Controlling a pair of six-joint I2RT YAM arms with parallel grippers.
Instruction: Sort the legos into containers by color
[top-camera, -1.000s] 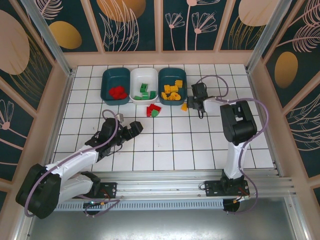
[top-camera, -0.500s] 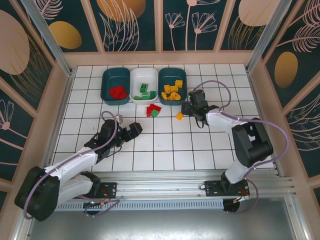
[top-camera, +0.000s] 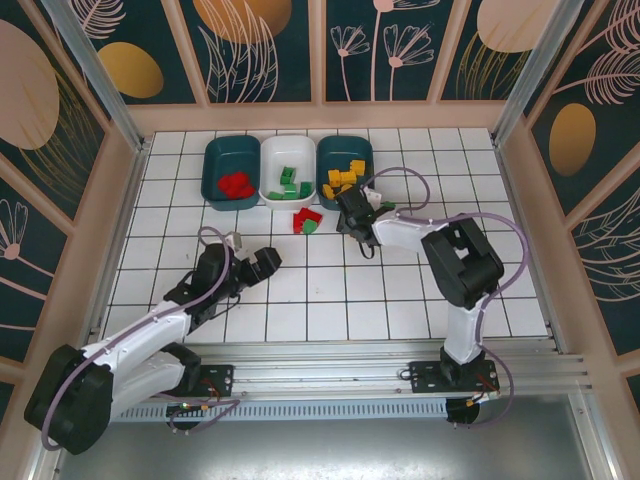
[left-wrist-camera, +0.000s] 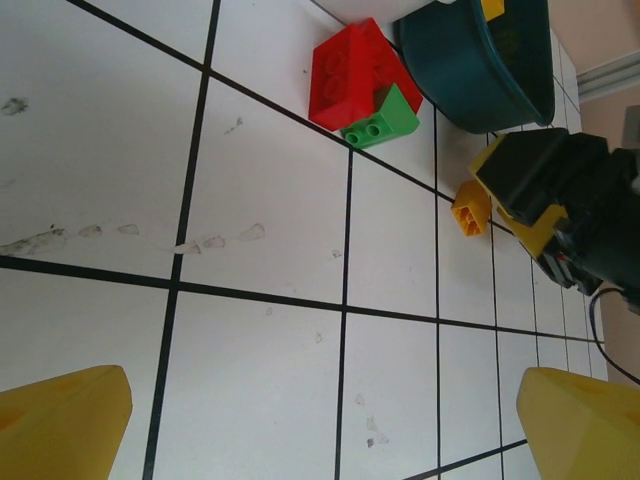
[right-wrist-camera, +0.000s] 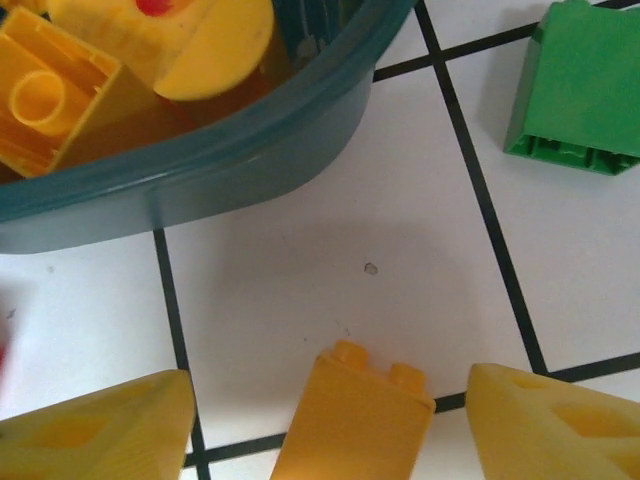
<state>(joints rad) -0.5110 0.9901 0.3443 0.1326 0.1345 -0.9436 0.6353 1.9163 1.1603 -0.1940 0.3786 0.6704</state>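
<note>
Orange-yellow lego (right-wrist-camera: 355, 420) lies on the white tiled table (top-camera: 330, 300). It sits between the fingers (right-wrist-camera: 95, 430) of your right gripper (right-wrist-camera: 330, 430), with a gap on each side. That gripper is spread and pinches nothing. Just above it in the right wrist frame is the right teal container (right-wrist-camera: 200, 180), with yellow legos (right-wrist-camera: 50, 90) inside. Green lego (right-wrist-camera: 585, 95) is at the upper right of that frame, apart from the container.

Top view: three containers stand side by side in a row at upper middle.
- Left teal container (top-camera: 222, 155) has red legos (top-camera: 236, 185).
- White container (top-camera: 275, 155) has green legos (top-camera: 290, 180).
- The right teal container has the yellow ones.

Red lego (top-camera: 305, 217) and the green lego touch each other just below the white container. Your right gripper is just below the right teal container, right of that loose pair.

Your left gripper (top-camera: 262, 262) is lower left of centre, well apart from the containers. It is spread wide and holds nothing. In the left wrist frame its yellow fingertips (left-wrist-camera: 60, 420) sit in the two bottom corners, with table tiles between them.
</note>
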